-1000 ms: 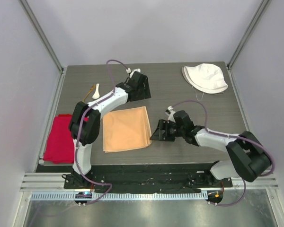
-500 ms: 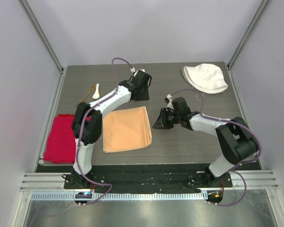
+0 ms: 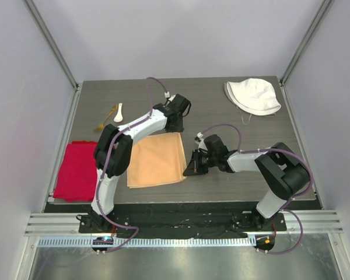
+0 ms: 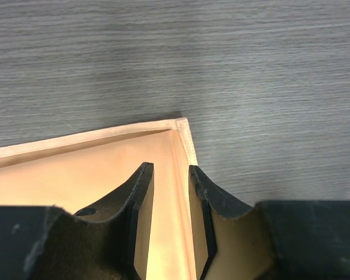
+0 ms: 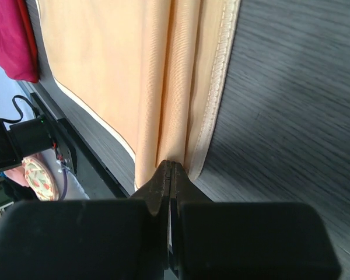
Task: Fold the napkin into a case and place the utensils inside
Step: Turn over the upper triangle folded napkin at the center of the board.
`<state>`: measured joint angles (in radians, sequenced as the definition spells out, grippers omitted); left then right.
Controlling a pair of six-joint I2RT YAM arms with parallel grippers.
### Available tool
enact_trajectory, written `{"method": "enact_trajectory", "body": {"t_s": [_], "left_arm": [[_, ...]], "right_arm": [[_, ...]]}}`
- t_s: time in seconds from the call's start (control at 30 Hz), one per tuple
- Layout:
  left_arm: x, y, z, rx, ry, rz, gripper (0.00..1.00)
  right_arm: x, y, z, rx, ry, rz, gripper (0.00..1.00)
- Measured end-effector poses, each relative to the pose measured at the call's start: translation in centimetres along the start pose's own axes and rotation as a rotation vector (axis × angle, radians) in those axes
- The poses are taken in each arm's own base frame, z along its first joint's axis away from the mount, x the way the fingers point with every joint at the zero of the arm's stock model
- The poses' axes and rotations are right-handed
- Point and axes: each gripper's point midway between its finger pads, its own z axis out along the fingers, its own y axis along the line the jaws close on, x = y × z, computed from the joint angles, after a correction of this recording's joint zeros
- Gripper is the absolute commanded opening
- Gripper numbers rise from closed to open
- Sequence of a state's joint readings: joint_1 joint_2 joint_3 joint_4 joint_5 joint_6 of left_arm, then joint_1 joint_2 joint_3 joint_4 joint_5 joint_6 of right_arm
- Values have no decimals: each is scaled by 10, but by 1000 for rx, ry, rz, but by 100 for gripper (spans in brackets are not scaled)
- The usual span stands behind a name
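Table: dark wood grain, both arms reaching in.

Napkin: left of centre, already a layered square, not yet a narrow case.

Left gripper: over the napkin's far right corner, jaws narrowly apart, flat cloth showing through the gap (nothing pinched up that I can see).

Right gripper: at the near right corner, jaws closed, apparently nipping the stacked edge.

Spoon and fork: far left, well apart from the napkin.

Step in hand: taking the right edge for another fold. Next: both corners gripped, then lifted and carried leftward together.
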<state>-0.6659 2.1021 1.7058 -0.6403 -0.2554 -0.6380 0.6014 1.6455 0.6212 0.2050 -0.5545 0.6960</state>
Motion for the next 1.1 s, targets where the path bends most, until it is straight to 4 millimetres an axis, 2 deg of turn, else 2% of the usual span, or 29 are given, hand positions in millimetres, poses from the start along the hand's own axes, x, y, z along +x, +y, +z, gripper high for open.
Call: {"method": "enact_trajectory", "body": {"t_s": [0.13, 0.3, 0.57, 1.0, 1.1], "left_arm": [[7, 3, 5, -25, 14, 15, 31], [16, 3, 9, -43, 34, 53, 32], [15, 1, 17, -96, 28, 113, 33], [23, 7, 35, -178, 51, 177, 26], [23, 8, 35, -187, 49, 179, 21]], "right_arm": [[3, -3, -1, 5, 2, 3, 1], [-3, 3, -6, 2, -25, -14, 2], [-9, 4, -11, -2, -47, -20, 2], [-4, -7, 0, 7, -23, -3, 1], [-4, -8, 3, -3, -21, 2, 1]]}}
